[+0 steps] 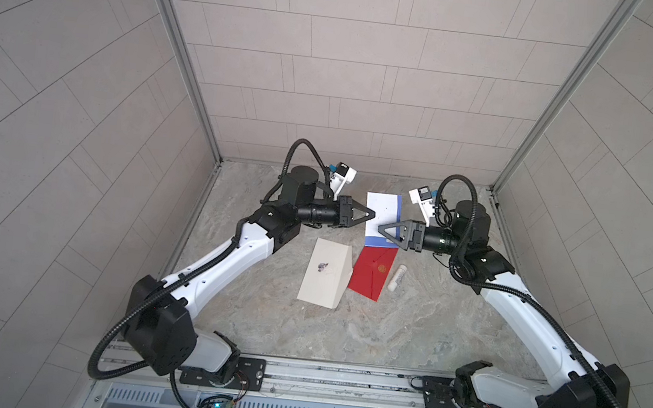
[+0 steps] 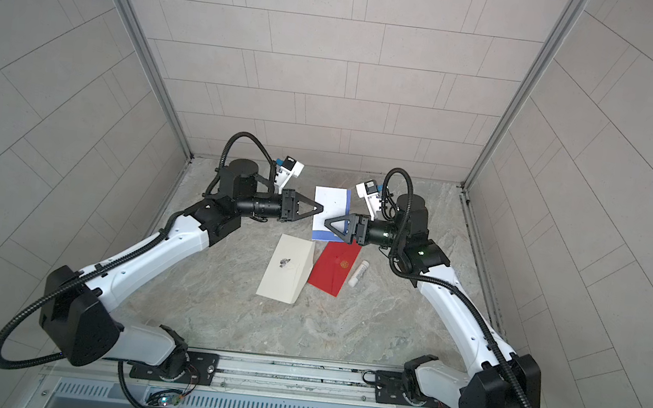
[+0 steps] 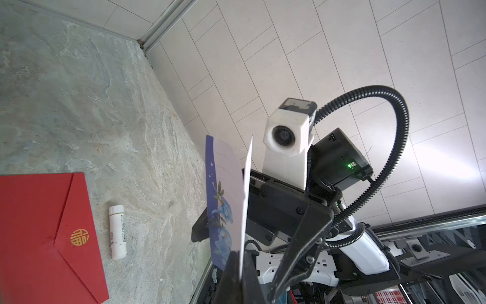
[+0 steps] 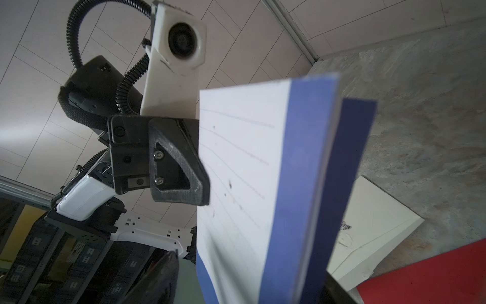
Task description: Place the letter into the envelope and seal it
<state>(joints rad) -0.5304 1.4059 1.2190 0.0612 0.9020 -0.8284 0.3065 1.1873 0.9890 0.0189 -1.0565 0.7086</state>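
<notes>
- Grey tiled walls box in a stone-patterned table (image 1: pixel 385 337), and everything is gathered around its middle
- The two arms meet nose to nose over it. The left gripper (image 1: pixel 373 214) is clamped tight on one edge of the letter (image 1: pixel 382 213) and holds it up off the table. The right gripper (image 1: pixel 381 229) has its jaws spread wide either side of the sheet and grips nothing; I'd guess it is lined up for a second hold
- The cream envelope (image 1: pixel 325 274) lies nearer the arm bases with one flap lifted, so it is probably the waiting pocket. It carries a small dark drawing and no words
- The red envelope (image 1: pixel 373 271) lies right beside it, flap down
- The letter is folded, white with faint ruled lines, a blue border and blue flowers; I can read no writing on it
- A white glue stick (image 1: pixel 397 277) lies beside the red envelope, presumably for sealing; its print is too small to read
- A round gold character emblem (image 3: pixel 79 237) sits on the red flap
</notes>
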